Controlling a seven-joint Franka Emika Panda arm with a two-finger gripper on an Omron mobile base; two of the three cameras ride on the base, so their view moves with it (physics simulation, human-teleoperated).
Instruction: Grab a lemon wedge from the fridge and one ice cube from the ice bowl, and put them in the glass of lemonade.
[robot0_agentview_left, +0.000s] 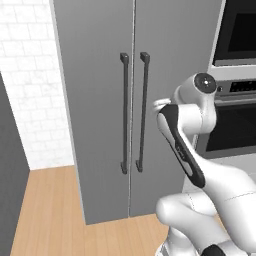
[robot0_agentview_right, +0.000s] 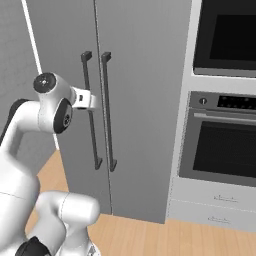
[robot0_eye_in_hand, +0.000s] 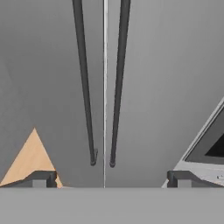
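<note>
The fridge stands right ahead as a tall matte grey unit with both doors shut. Its two black bar handles run down either side of the centre seam. In the hand view my gripper is open with nothing between its fingers, facing the fridge seam a short way off, about level with the upper half of the handles. In the right base view my hand hovers in front of the left handle. The lemon wedge, ice cube, ice bowl and glass of lemonade are out of view.
A built-in oven stack with a drawer below sits just right of the fridge. A white tiled wall and a dark panel lie to the left. Wooden floor runs in front.
</note>
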